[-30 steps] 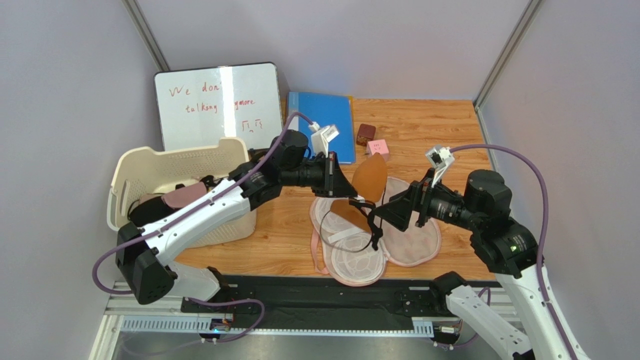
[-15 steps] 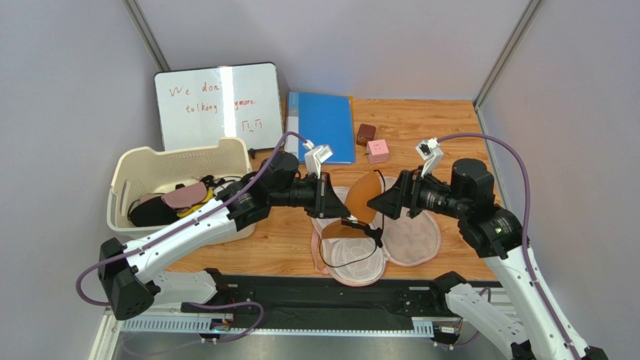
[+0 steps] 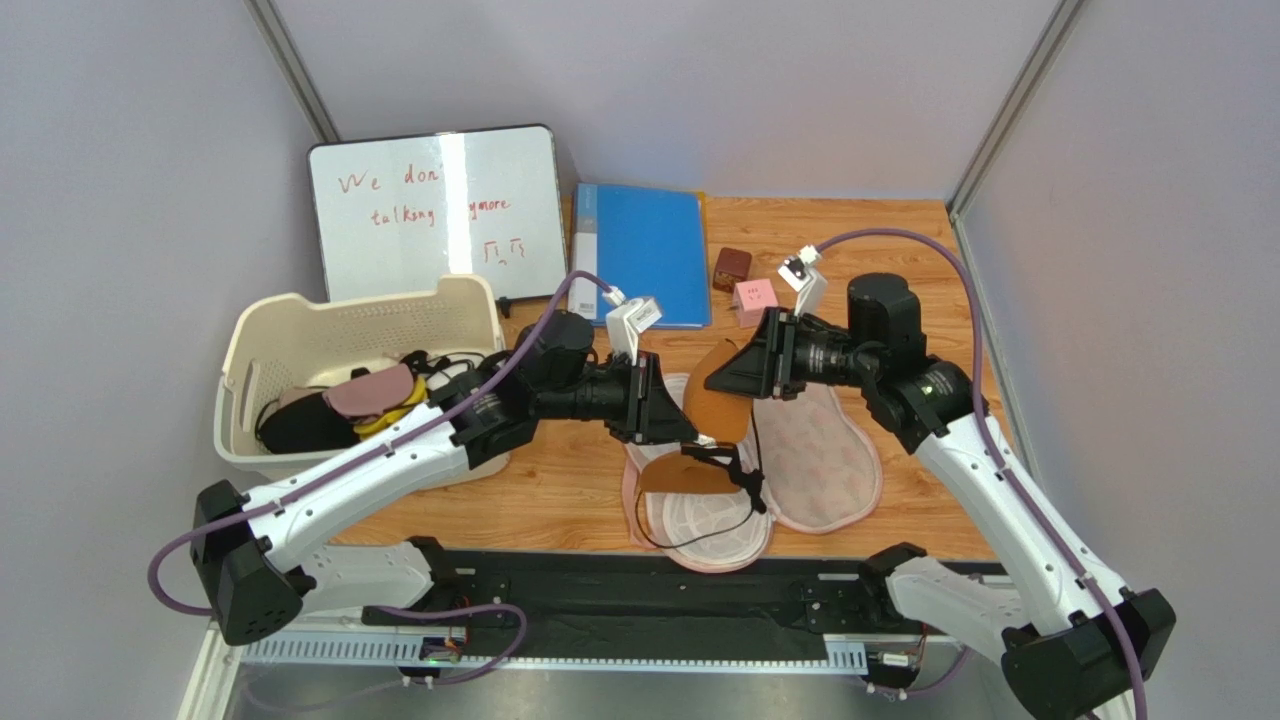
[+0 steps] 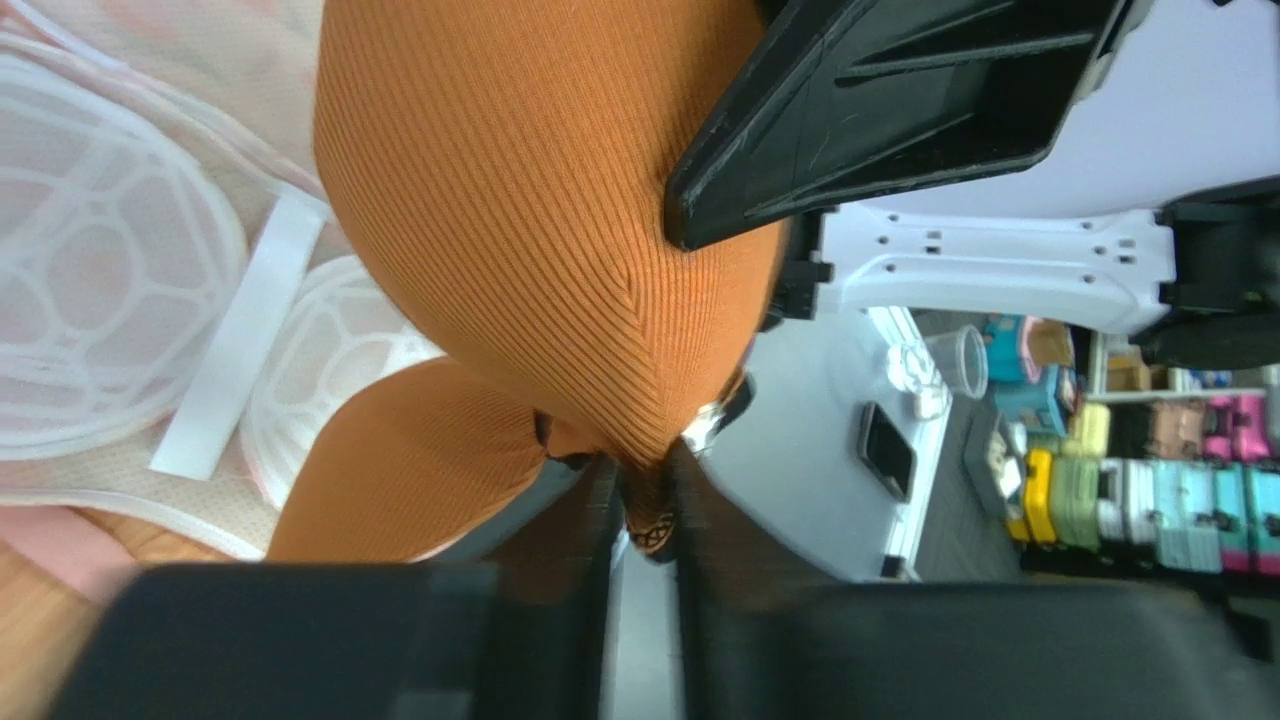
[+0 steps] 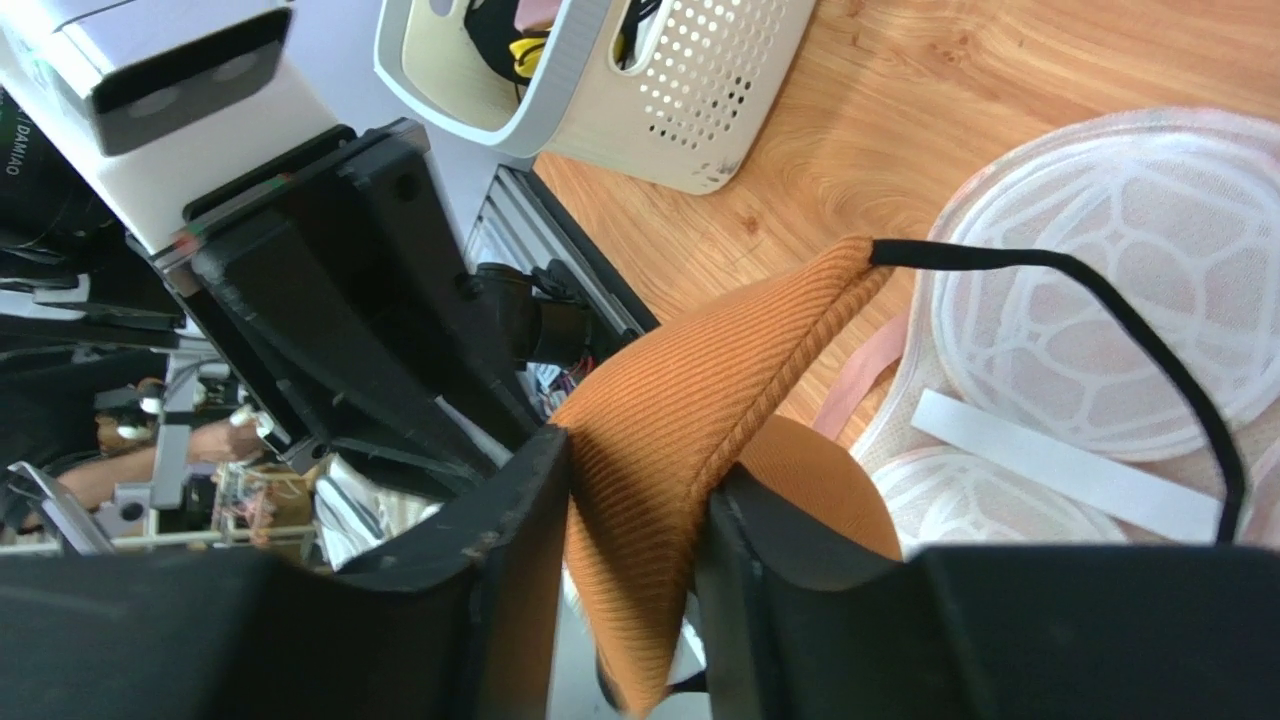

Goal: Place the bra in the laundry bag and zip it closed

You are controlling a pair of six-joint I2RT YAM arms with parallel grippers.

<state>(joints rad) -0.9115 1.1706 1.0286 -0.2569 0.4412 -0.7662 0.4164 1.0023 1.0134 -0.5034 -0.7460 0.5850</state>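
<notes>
The orange-brown bra (image 3: 724,393) hangs between both grippers above the open laundry bag (image 3: 824,462). One ribbed cup is raised; the other cup (image 3: 679,474) hangs over the bag's white mesh half (image 3: 694,525). My left gripper (image 3: 681,423) pinches the bra's lower edge (image 4: 526,195) between nearly closed fingers, seen in the left wrist view (image 4: 643,474). From the right, my right gripper (image 3: 739,375) is closing on the raised cup (image 5: 706,390), fabric filling its jaws (image 5: 634,468). A black strap (image 5: 1142,360) loops over the mesh (image 5: 1112,225).
A cream basket (image 3: 346,368) of garments stands at the left. At the back are a whiteboard (image 3: 436,210) and a blue folder (image 3: 646,248), with a brown block (image 3: 732,267) and a pink block (image 3: 756,297) beside them. Grey walls enclose the table.
The right gripper moved left and away from me, then began closing on the raised cup. The left gripper came down toward the bag, and its fingers have eased slightly apart.
</notes>
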